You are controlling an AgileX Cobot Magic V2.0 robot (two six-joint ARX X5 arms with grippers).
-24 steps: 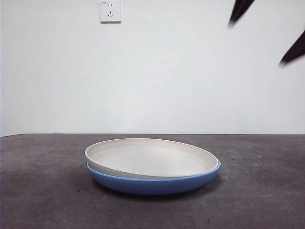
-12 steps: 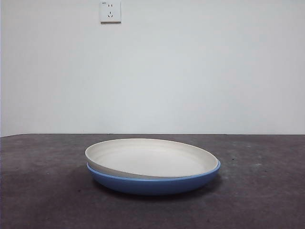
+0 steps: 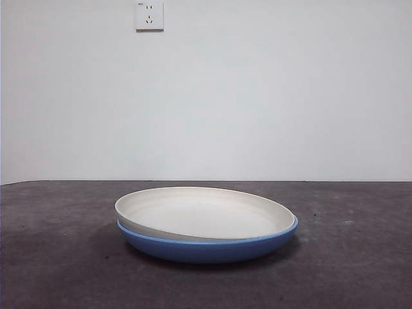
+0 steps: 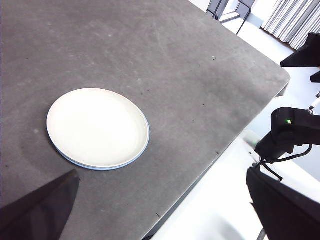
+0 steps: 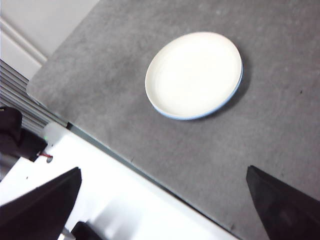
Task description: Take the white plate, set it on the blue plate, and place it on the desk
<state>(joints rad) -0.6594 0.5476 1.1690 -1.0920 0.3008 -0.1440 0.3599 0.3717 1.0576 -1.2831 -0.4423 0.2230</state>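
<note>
Two plates sit stacked on the desk (image 3: pixel 58 257), a broad dark grey mottled surface that fills the lower part of the front view and both wrist views. Behind the desk rises a plain white wall (image 3: pixel 257 96) with a wall socket (image 3: pixel 149 15) high up, to the left of the stack. Nothing else lies on the desk near the plates, and nothing stands in front of them.

The blue plate (image 3: pixel 206 248) rests flat on the desk. The white plate (image 3: pixel 203 215) lies inside it, slightly tilted, its left rim raised above the blue rim and its right rim sunk level with it. From above, only a thin blue crescent shows past the white plate's edge.

Both arms are held high and well away from the stack, off the front view. The left gripper (image 4: pixel 165 210) has its jaws spread wide and holds nothing. The right gripper (image 5: pixel 165 205) is likewise spread wide and empty, the plates far off between its jaws.
</note>
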